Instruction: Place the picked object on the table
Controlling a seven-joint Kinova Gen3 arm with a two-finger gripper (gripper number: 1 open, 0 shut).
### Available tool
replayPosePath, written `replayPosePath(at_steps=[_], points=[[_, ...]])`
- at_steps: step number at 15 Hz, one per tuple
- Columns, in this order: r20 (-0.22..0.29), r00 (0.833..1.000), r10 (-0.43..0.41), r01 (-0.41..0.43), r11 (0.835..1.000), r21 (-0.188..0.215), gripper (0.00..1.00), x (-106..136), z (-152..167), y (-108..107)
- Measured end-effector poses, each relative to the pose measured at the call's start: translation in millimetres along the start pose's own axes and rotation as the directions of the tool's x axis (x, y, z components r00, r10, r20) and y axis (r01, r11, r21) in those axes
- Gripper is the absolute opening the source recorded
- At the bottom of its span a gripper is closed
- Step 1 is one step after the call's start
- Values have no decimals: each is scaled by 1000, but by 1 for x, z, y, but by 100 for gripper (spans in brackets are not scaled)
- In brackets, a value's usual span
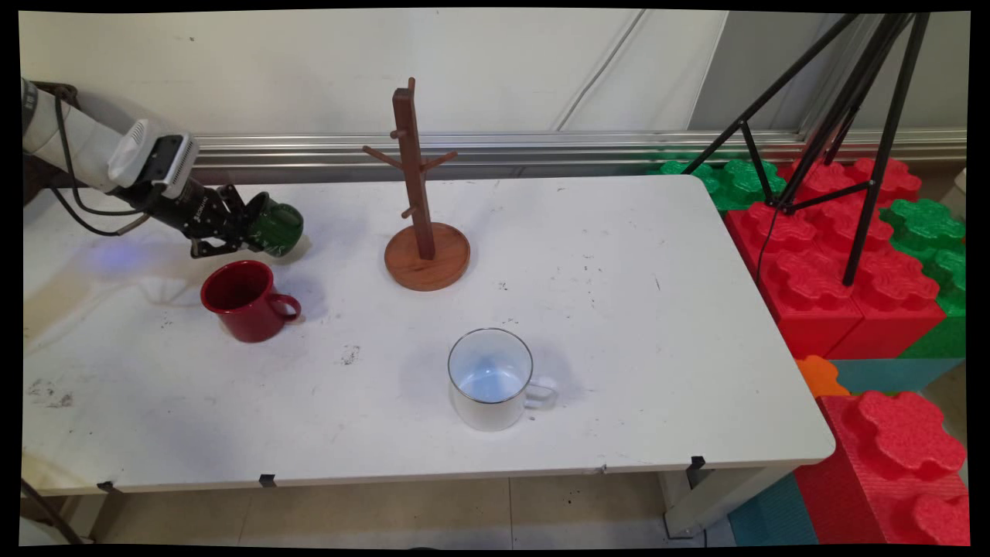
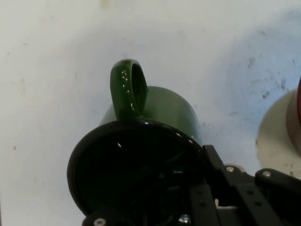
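Note:
My gripper (image 1: 249,229) is shut on the rim of a green mug (image 1: 277,227), holding it tipped on its side just above the table's left rear part. In the hand view the green mug (image 2: 160,113) fills the lower middle, its dark mouth facing the camera and its handle pointing up. A red mug (image 1: 246,300) stands upright on the table right below the gripper. The wooden mug tree (image 1: 421,209) with bare pegs stands to the right of the green mug. A white mug (image 1: 493,379) sits nearer the table's front.
The white table (image 1: 619,325) ends at its right edge by stacked red and green foam blocks (image 1: 843,263). A black tripod (image 1: 843,139) stands over the blocks. At the right edge of the hand view a sliver of the red mug (image 2: 297,122) shows.

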Motion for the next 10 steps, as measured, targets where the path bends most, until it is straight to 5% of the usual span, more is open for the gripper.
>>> replayPosePath(at_steps=[10], points=[[33,999,33,-32,999,-34,0,-6,9,6]])
